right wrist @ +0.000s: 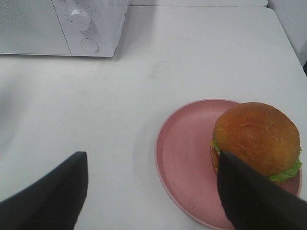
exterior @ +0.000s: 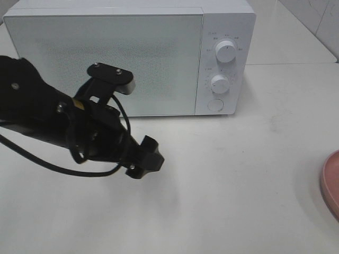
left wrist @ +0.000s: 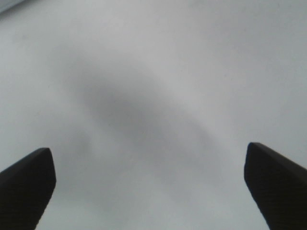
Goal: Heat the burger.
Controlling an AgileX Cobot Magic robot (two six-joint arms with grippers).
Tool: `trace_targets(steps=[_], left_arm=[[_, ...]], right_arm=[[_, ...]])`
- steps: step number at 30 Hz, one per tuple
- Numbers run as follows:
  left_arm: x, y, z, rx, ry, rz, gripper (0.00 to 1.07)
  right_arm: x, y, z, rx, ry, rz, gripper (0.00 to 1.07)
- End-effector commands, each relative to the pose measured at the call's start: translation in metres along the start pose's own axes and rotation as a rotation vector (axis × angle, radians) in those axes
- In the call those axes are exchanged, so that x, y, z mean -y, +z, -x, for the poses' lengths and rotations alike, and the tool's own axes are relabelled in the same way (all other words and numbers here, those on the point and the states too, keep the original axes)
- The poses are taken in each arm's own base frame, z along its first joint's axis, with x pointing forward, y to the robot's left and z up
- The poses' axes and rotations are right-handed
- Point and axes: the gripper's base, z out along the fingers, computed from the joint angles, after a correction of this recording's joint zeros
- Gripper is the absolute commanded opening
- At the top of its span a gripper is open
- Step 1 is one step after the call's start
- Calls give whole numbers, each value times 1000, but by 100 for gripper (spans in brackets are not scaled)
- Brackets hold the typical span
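The burger (right wrist: 254,134), with a glossy brown bun and green lettuce, sits on the right part of a round pink plate (right wrist: 184,158). My right gripper (right wrist: 151,199) hovers open over the plate's near edge, and one finger (right wrist: 254,201) covers the burger's lower left side. Nothing lies between its fingers. In the exterior high view the burger is out of frame and only the plate's rim (exterior: 331,182) shows at the right edge. My left gripper (exterior: 146,159) hangs above the white table in front of the microwave (exterior: 106,63). Its fingers (left wrist: 26,187) stand wide apart and empty.
The white microwave's door is shut; two dials (exterior: 225,52) and a round button (exterior: 215,105) sit on its right panel. A black cable (exterior: 63,170) loops under the left arm. White tabletop (exterior: 238,185) lies between the arm and the plate.
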Motion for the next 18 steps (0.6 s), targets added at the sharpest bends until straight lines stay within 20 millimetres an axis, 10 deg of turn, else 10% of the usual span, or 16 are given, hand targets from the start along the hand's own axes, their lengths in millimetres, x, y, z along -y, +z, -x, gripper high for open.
trace_targets(steps=[1, 18], left_arm=[[-21, -24, -8, -116, -53, -31, 100], [-93, -134, -30, -159, -348, 9, 100]], right_arm=[[0, -3, -2, 31, -8, -1, 73], [0, -3, -2, 31, -8, -1, 73]])
